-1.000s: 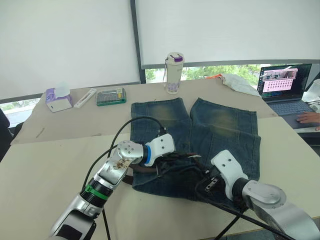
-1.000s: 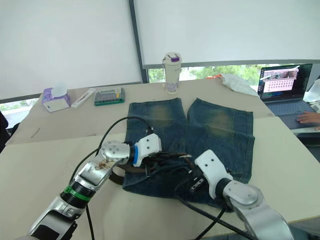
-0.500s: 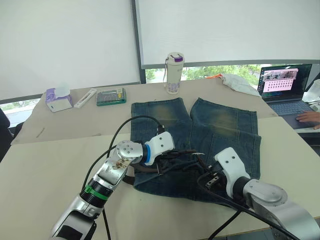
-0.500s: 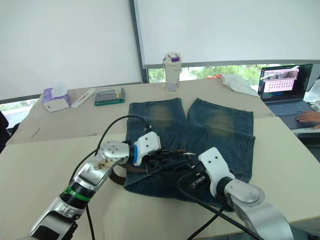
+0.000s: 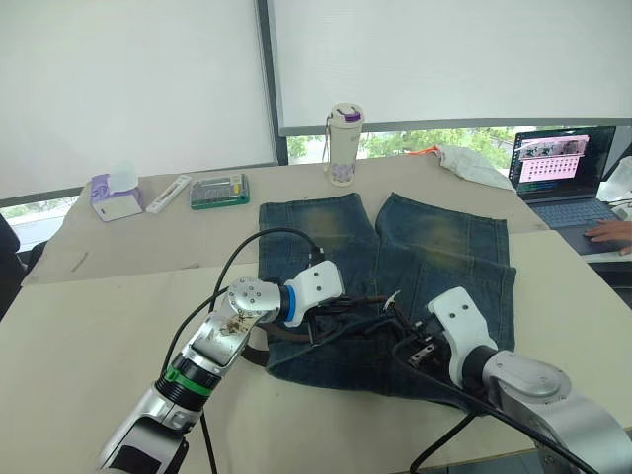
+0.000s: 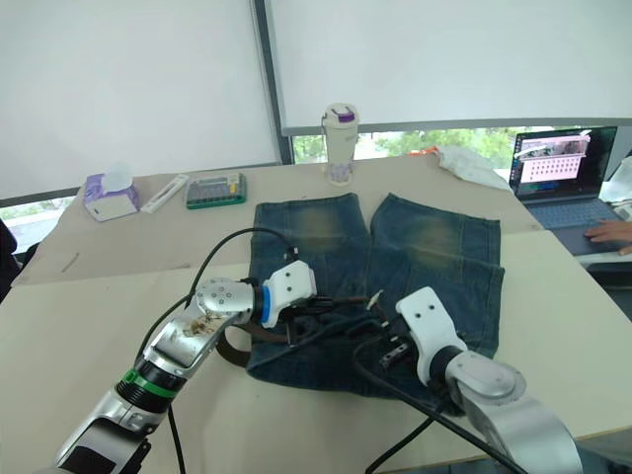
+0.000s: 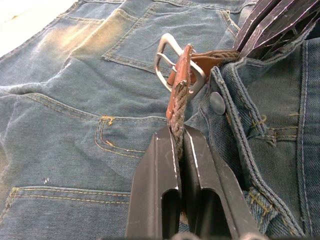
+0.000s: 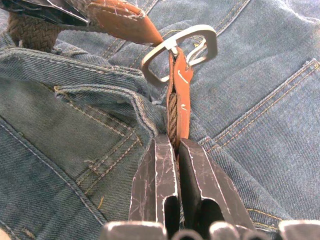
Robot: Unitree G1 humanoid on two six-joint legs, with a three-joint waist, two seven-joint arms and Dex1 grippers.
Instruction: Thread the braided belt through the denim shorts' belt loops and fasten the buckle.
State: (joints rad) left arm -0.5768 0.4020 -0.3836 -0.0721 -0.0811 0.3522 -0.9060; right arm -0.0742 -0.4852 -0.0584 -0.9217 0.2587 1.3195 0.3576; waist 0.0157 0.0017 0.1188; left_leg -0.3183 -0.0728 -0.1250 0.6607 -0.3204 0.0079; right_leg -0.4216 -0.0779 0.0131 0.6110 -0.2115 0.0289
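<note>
denim shorts (image 7: 90, 90): coarse blue cloth, faded patches, orange stitching
braided belt (image 8: 172, 112): rough woven cord, smooth tan leather tip
buckle (image 8: 181, 46): brushed silver metal
fingers (image 8: 152, 190): scuffed black, matt

We see our left gripper (image 7: 180, 145) clamping the woven brown braided belt (image 7: 177, 107) just below its silver metal buckle (image 7: 172, 60), above the blue denim shorts (image 7: 75, 100).

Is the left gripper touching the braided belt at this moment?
Touching. In the left wrist view the left gripper is shut on the braided belt, whose woven strap sits pinched between the two black fingers, just below the buckle.
</note>
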